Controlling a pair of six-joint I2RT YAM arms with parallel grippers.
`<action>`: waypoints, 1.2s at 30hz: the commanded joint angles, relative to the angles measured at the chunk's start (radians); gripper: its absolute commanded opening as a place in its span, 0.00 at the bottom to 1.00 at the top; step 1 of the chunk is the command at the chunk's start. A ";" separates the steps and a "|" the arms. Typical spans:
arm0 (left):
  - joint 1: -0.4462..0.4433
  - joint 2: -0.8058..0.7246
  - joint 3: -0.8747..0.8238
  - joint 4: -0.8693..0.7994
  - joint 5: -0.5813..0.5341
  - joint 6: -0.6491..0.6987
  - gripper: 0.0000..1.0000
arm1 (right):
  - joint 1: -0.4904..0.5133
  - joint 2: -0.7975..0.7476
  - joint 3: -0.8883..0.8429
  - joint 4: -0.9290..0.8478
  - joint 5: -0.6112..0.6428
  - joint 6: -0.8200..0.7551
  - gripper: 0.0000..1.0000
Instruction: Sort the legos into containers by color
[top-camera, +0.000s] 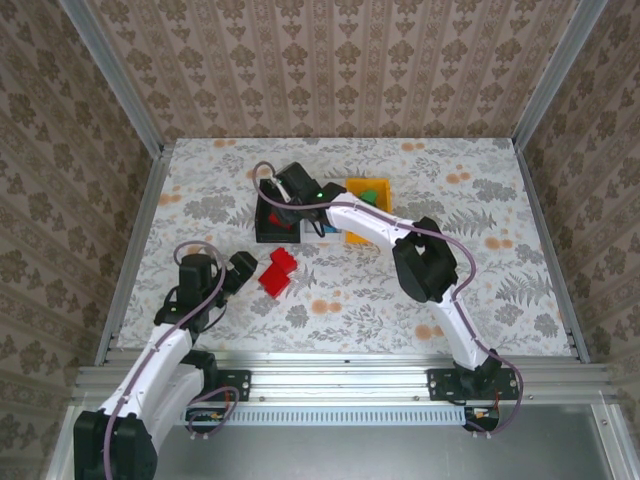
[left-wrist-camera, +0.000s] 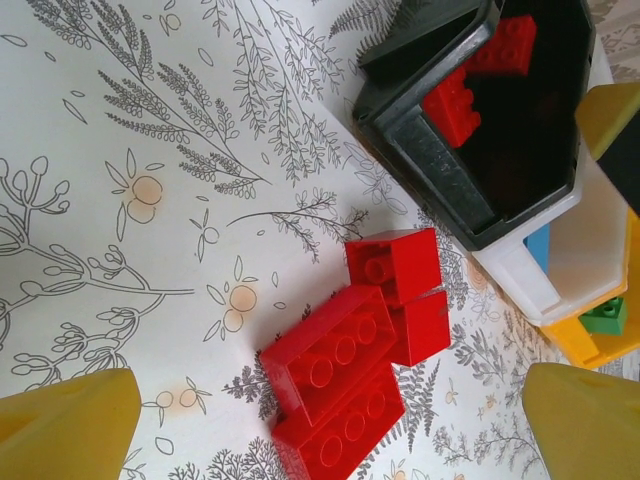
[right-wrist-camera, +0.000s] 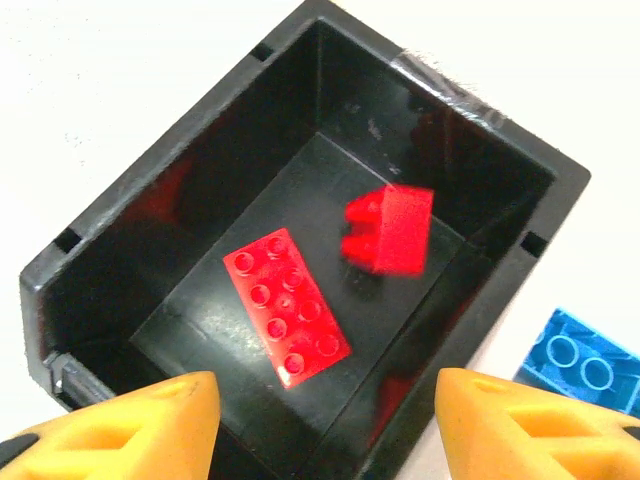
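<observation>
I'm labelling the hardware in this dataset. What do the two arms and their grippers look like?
The left arm and right arm both have white link shells, black joint housings and a lilac cable looping alongside. A green light glows near the right arm's wrist. The left gripper and right gripper have yellow, wedge-shaped fingers.
</observation>
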 joint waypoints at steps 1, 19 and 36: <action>0.008 -0.002 0.033 -0.002 0.011 0.018 1.00 | 0.033 -0.079 -0.036 -0.020 0.022 -0.003 0.60; 0.024 -0.130 -0.009 -0.076 -0.019 0.014 1.00 | 0.172 -0.134 -0.308 -0.036 0.062 0.168 0.69; 0.030 -0.140 -0.025 -0.074 -0.009 0.004 1.00 | 0.152 -0.125 -0.377 0.015 -0.106 0.221 0.64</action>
